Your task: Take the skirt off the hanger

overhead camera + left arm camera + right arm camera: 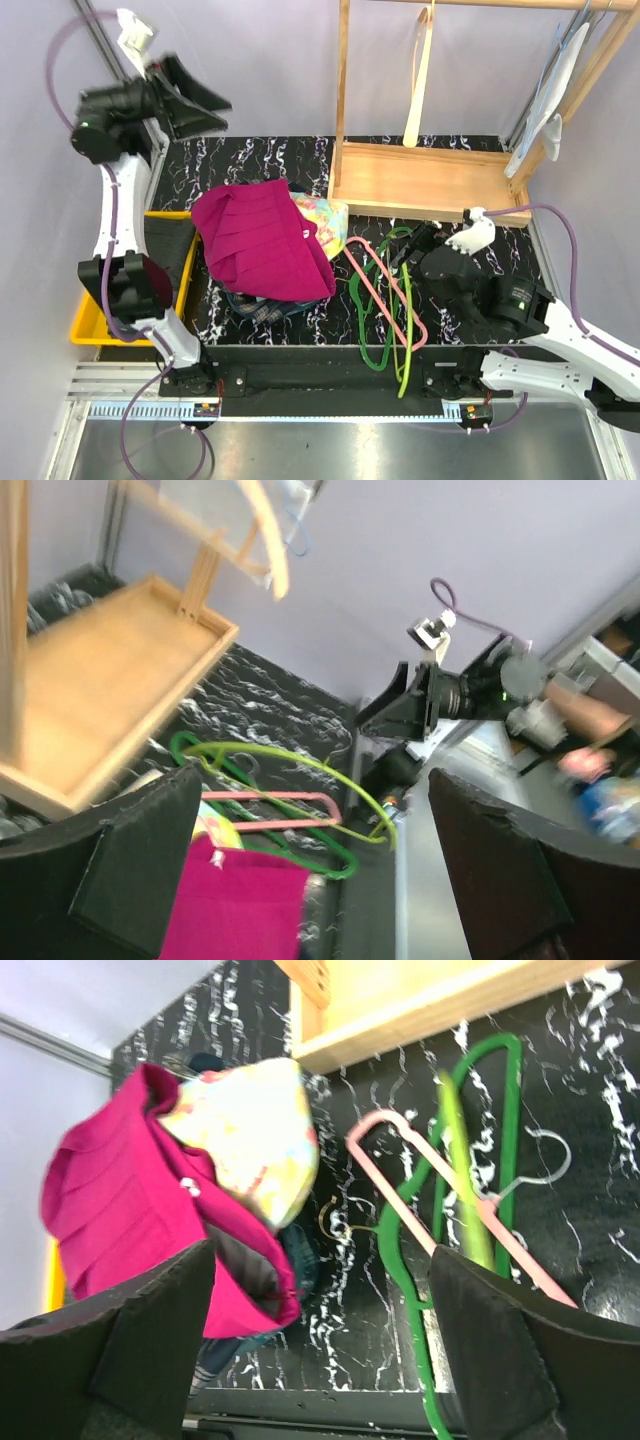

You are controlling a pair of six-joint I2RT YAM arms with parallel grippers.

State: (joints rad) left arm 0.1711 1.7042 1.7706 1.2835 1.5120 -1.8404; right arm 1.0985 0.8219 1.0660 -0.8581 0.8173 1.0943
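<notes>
The plaid skirt (256,306) lies almost wholly hidden under a magenta garment (262,245); only a dark navy edge shows, also in the right wrist view (301,1256). The dark green hanger (372,300) lies bare on the table, right of the clothes pile, tangled with a pink hanger (392,285) and a lime hanger (405,335). It also shows in the right wrist view (398,1250) and the left wrist view (305,858). My left gripper (215,103) is open and empty, raised high at the far left. My right gripper (408,250) is open and empty, just above the hangers.
A floral yellow-pink garment (322,214) lies beside the magenta one. A wooden rack (420,182) stands at the back right with a cream hanger (420,80) hung on it. A yellow bin (85,322) sits off the table's left edge.
</notes>
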